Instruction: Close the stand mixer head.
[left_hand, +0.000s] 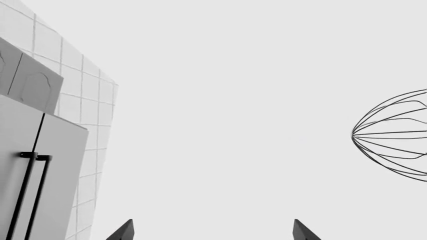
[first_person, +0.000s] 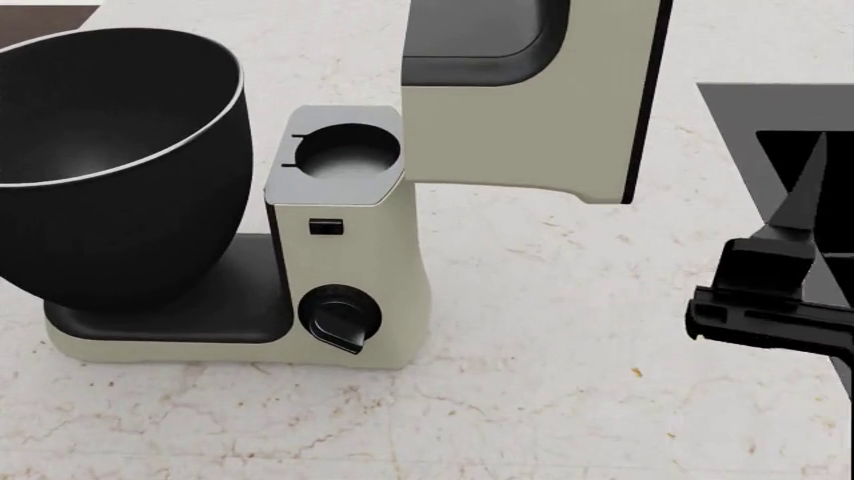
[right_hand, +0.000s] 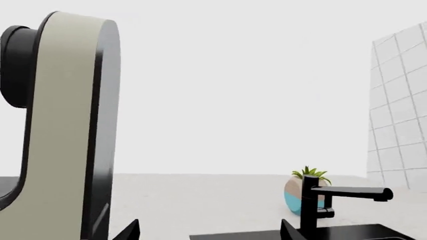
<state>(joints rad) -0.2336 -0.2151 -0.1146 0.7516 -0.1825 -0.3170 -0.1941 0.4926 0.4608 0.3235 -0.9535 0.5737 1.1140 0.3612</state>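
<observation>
The stand mixer head (first_person: 534, 100) is tilted up on its hinge above the cream column, its dark grey underside panel facing me. In the right wrist view it (right_hand: 67, 125) stands tall, close beside one fingertip. The wire whisk (left_hand: 393, 135) shows at the edge of the left wrist view, apart from the left gripper. My left gripper (left_hand: 213, 231) is open and empty, and it is out of the head view. My right gripper (first_person: 811, 190) is to the right of the raised head, over the sink; in its wrist view it (right_hand: 210, 231) is open and empty.
The big black mixing bowl (first_person: 107, 150) sits on the mixer base at the left. The cream column has a black knob (first_person: 340, 318). A black sink (first_person: 747, 110) lies at the right, with a black tap (right_hand: 333, 200) and a potted plant (right_hand: 303, 192). Cabinet doors (left_hand: 33, 165) show in the left wrist view.
</observation>
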